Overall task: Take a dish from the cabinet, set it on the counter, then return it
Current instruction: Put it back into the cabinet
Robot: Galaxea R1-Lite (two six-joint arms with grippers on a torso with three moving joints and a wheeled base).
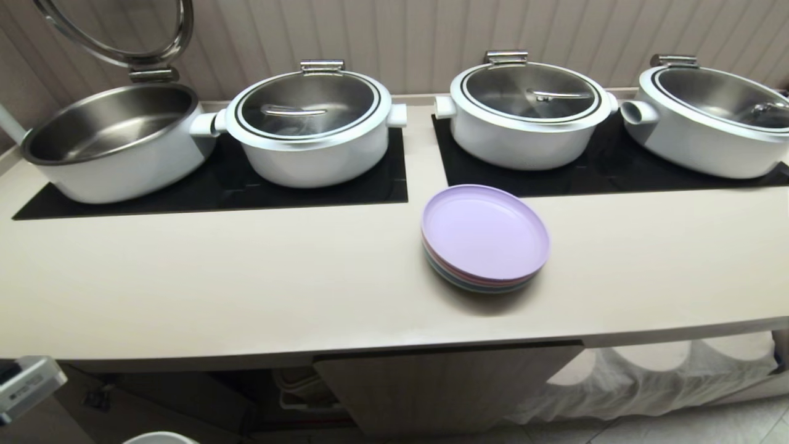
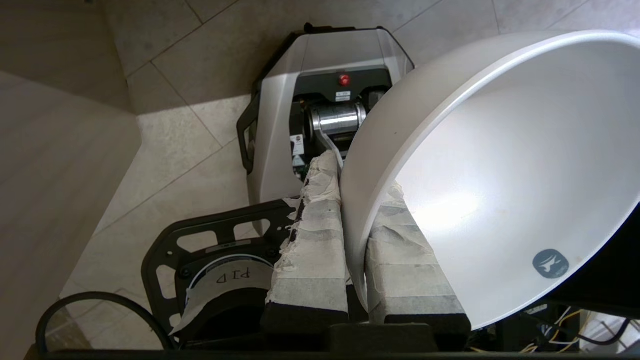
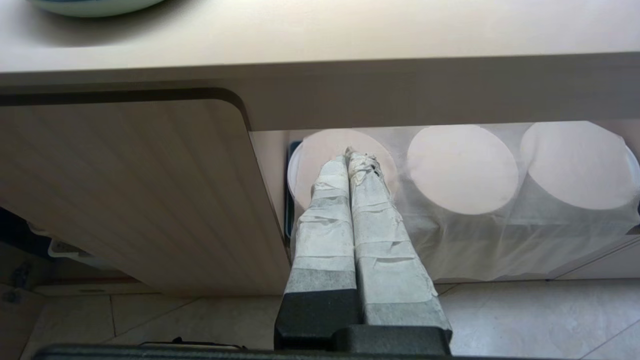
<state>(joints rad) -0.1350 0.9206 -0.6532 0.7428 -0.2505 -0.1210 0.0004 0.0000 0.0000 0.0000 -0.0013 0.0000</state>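
My left gripper (image 2: 357, 175) is shut on the rim of the dish (image 2: 500, 175), a plain white bowl, one taped finger (image 2: 315, 240) outside the wall and the other inside. It holds the dish tilted over the tiled floor, below the counter (image 1: 246, 290); only a white rim (image 1: 160, 438) shows at the head view's bottom edge. The cabinet's ribbed door (image 1: 444, 382) is shut under the counter's front edge. My right gripper (image 3: 352, 156) is shut and empty beside that door (image 3: 125, 200).
Four white pots sit on black panels at the counter's back; the leftmost (image 1: 117, 142) has its lid raised. A plate stack with a lilac top (image 1: 485, 237) lies mid-counter. Wrapped white round stacks (image 3: 462, 167) stand under the counter at right. My base (image 2: 325, 100) stands on the floor.
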